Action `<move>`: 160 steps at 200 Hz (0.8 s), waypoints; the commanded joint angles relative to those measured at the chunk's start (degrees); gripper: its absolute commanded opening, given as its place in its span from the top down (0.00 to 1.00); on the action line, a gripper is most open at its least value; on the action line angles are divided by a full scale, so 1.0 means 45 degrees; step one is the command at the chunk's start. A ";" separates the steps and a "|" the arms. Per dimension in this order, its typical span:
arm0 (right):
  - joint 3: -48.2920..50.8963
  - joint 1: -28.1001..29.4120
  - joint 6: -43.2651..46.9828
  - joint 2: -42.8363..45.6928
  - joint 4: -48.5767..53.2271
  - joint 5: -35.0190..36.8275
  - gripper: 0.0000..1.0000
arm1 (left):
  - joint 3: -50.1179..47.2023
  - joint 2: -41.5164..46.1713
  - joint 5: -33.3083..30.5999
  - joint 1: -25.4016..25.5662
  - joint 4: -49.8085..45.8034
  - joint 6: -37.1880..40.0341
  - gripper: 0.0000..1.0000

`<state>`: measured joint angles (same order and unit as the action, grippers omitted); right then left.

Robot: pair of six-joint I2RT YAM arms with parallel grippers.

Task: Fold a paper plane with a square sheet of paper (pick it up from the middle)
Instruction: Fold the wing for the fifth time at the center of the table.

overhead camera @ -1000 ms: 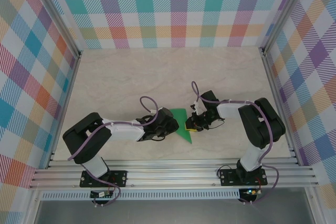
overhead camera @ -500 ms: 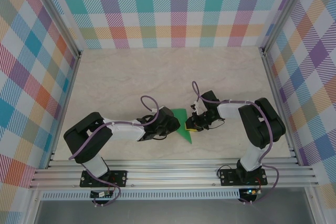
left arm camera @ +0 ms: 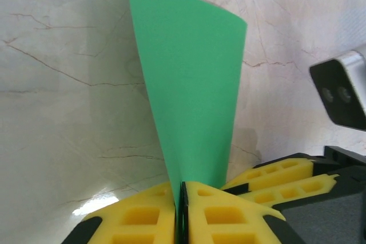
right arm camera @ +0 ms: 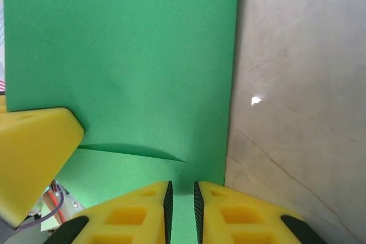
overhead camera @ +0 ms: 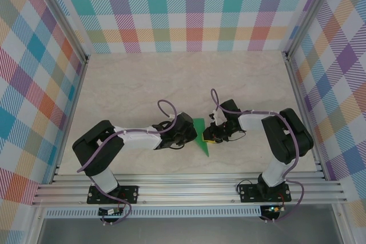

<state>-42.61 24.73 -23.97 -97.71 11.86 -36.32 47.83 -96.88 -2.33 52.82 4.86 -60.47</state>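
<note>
The square sheet of paper [overhead camera: 200,136] is bright green, folded into a pointed shape, and held by my left gripper at the table's near middle. In the left wrist view the paper [left arm camera: 191,95] rises as a tall folded flap out of my left gripper [left arm camera: 182,198], whose yellow pads are shut on its lower tip. In the right wrist view the paper [right arm camera: 126,55] spreads flat with a crease line. My right gripper [right arm camera: 182,192] stands at its near edge, jaws a narrow gap apart with green showing between them. From above, the left gripper [overhead camera: 193,136] and right gripper [overhead camera: 209,139] nearly meet.
The marble-look tabletop [overhead camera: 171,84] is ringed by checked walls [overhead camera: 189,10] and aluminium rails [overhead camera: 189,190] along the near edge. The right gripper's yellow fingers [left arm camera: 274,178] sit close beside the left one, and the left gripper's finger [right arm camera: 34,152] crowds the right wrist view.
My left gripper has slid a little to the right, toward the right gripper, and the visible green paper between them has narrowed. The right arm has barely moved.
</note>
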 commanded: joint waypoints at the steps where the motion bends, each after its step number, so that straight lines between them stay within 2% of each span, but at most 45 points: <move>1: 0.0337 -0.0164 -0.0047 0.0519 0.0194 0.0900 0.78 | 0.0475 -0.0215 0.0077 0.0120 -0.1029 0.0290 0.88; 68: 0.1090 -0.0178 0.0227 0.2506 -0.0113 0.1404 0.74 | 0.1429 -0.0588 0.0372 0.0040 -0.2220 0.0521 0.97; 110: 0.2568 -0.0144 0.0214 0.4257 -0.1358 0.1492 0.64 | 0.1914 -0.0850 0.0494 -0.0057 -0.2905 0.0603 0.98; 128: 0.2777 -0.0135 0.0141 0.4277 -0.1730 0.0790 0.68 | 0.1978 -0.0844 0.0552 -0.0057 -0.2918 0.0659 0.98; 146: 0.2481 -0.0144 -0.0104 0.3598 -0.1845 0.0115 0.78 | 0.2064 -0.0841 0.0573 -0.0096 -0.2989 0.0735 0.98; 160: 0.2414 -0.0144 -0.0394 0.3133 -0.2330 -0.0273 0.80 | 0.2153 -0.0861 0.0610 -0.0113 -0.3017 0.0791 0.98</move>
<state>-30.83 24.36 -24.12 -80.31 5.87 -32.49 55.66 -100.18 -0.43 52.73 -6.31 -58.41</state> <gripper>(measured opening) 0.216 0.052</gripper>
